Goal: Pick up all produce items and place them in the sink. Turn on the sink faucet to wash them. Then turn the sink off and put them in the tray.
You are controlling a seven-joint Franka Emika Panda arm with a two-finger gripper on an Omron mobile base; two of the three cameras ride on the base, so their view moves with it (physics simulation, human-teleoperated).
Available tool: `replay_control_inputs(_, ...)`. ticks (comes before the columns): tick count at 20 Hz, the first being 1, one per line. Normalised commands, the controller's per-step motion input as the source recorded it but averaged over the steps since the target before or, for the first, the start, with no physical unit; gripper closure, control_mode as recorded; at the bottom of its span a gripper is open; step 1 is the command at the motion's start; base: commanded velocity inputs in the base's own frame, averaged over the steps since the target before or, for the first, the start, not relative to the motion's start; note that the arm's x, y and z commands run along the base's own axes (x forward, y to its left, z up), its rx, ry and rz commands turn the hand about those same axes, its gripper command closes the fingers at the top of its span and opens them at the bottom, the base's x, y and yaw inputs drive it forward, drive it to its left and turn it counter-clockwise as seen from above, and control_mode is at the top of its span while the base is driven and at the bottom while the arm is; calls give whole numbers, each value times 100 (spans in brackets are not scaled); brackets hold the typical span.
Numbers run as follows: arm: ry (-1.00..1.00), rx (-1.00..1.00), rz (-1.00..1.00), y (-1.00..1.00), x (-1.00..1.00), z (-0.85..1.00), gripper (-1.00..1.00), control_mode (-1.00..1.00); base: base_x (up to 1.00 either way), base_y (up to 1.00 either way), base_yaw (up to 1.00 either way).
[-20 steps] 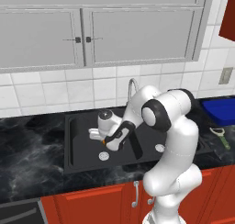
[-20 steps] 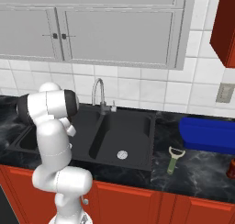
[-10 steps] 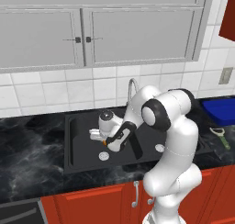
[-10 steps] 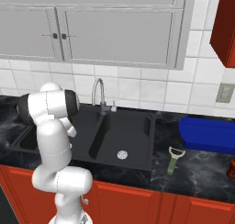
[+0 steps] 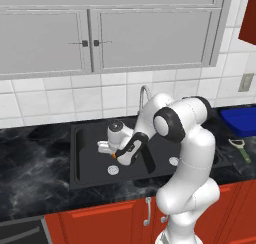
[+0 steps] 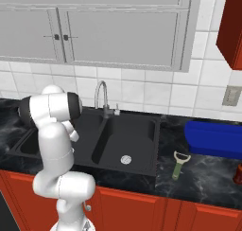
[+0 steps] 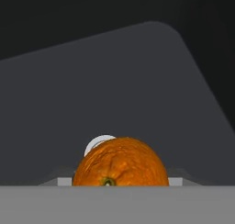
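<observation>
Orange gripped over the left basin

Gripper (image 5: 114,155) hangs low inside the left basin of the black sink (image 5: 90,165), its fingers pinching the orange fruit (image 7: 120,163), a sliver of which shows orange at the fingertips in the left base view. Seen along the hand, the fruit sits right between the tips, with the round silver drain (image 7: 97,145) peeking out just behind it on the basin floor. Behind the gripper, past the arm, rises the silver gooseneck faucet (image 6: 100,95). Well off to the gripper's right, beyond the second basin, lie the green-handled peeler (image 6: 177,164) on the dark counter (image 6: 203,173) and the blue tray (image 6: 213,139).
</observation>
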Motion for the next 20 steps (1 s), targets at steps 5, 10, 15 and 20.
replay_control_inputs(5, 0, 0, 0, 4, 0, -8, 100, -100, 0, 0, 0)
replay_control_inputs(10, 0, 0, 0, 2, 0, -12, 100, -100, 0, 0, 0)
replay_control_inputs(15, 0, 0, 0, 0, 2, -17, 100, -100, 0, 0, 0)
replay_control_inputs(20, 0, 0, 0, 0, 1, -19, 100, -100, 0, 0, 0)
